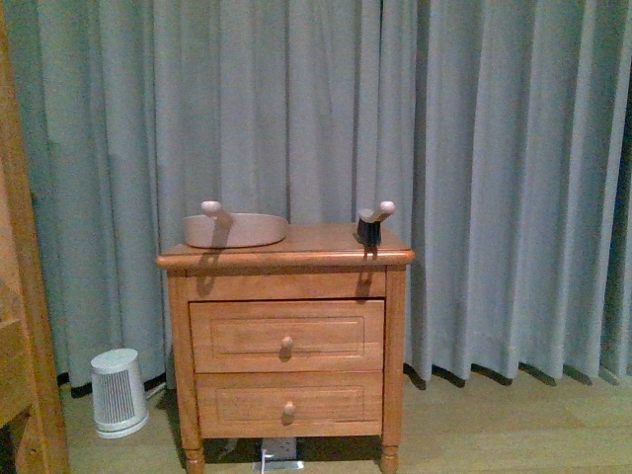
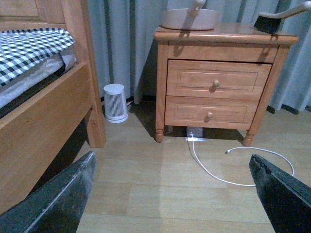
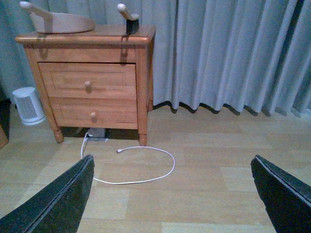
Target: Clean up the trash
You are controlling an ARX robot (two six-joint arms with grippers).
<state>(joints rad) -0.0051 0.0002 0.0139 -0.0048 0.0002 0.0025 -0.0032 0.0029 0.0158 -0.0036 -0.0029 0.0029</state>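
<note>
Left hand (image 2: 171, 156) and right hand (image 3: 171, 158) both spread wide, empty, over the wooden floor (image 3: 218, 141).

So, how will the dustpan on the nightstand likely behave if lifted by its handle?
The dustpan looks like thin moulded plastic: probably light and stiff. Its handle rises at one end, so the pan may droop when lifted there. Flat-bottomed, unlikely to roll.

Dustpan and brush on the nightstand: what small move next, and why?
Probably reach the left pincer toward the dustpan: it and the right pincer are open and empty, the dustpan lies left on the nightstand, the brush right, and no trash shows.
</note>
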